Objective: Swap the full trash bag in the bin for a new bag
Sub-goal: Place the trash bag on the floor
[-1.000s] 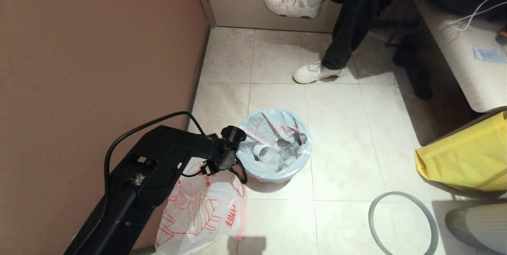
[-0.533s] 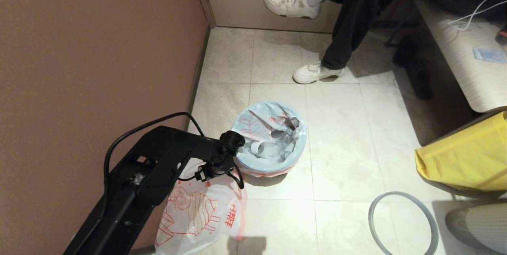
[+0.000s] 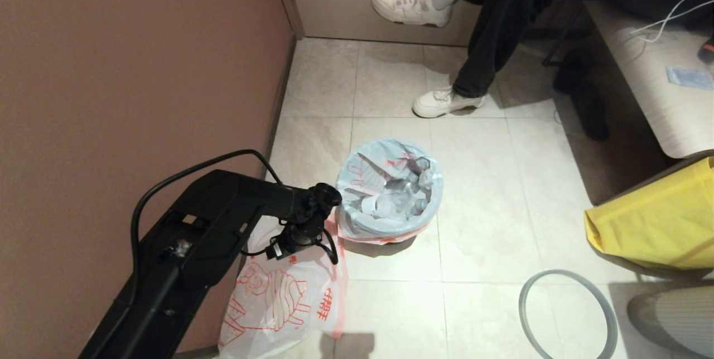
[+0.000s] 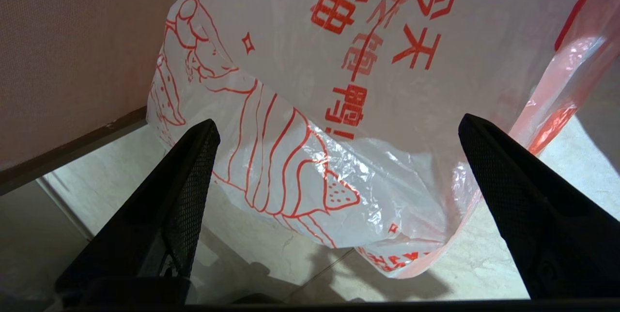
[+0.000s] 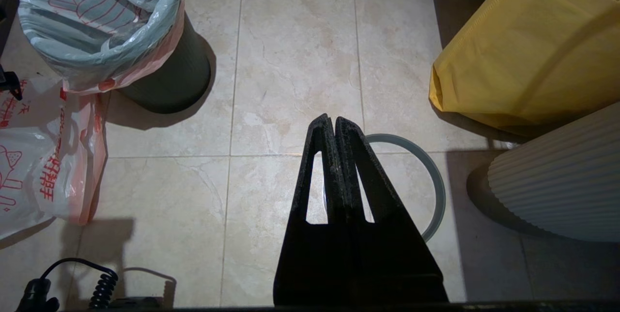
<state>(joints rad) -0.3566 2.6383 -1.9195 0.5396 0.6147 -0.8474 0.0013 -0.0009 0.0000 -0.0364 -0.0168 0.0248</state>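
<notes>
Hovering our left gripper [image 4: 334, 128], fingers spread wide, over the new bag [image 3: 279, 297] lying near-left of the bin [image 5: 169, 79] holding the full trash bag [image 3: 390, 192], we keep our right gripper [image 5: 334, 120] clenched.

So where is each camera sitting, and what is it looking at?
Head view: high on the robot, looking down at the floor, the bin with the full trash bag; the left arm shows.
Left wrist view: behind the open left end effector, facing the new bag.
Right wrist view: behind the shut right end effector, facing the floor and grey ring.
Head and right wrist views share bin, ring and yellow bag.
</notes>
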